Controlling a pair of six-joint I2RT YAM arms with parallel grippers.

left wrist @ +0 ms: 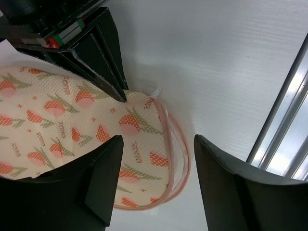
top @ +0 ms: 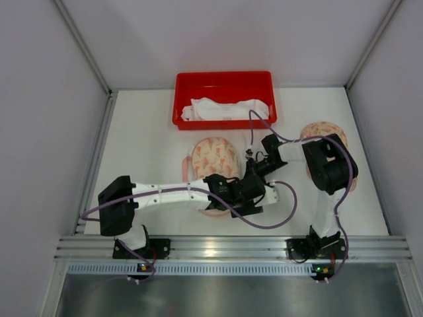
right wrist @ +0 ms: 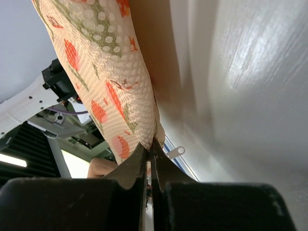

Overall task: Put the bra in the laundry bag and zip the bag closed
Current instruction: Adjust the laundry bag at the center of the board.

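Right gripper (right wrist: 150, 144) is clamping fully closed on the laundry bag (right wrist: 110, 91) edge, with the printed mesh pinched between its tips. A small white loop (right wrist: 176, 151) is sticking out just beside them. Left gripper (left wrist: 158, 154) is hanging wide open and holding nothing over the bag's near-right rim. One side is sitting over fabric, the other over bare bench (left wrist: 216, 72), and the pink piping (left wrist: 167, 130) is running between them. Bag is lying mid-bench, just in front of the red bin (top: 223, 74). Bra (top: 225, 109) is sitting in the bin, white, well apart from both grippers. A second patterned piece (top: 322, 129) is lying on the right side of the bench, partly hidden behind the right arm (top: 327, 165); can't tell what it is. Can't tell whether the zip is open either.
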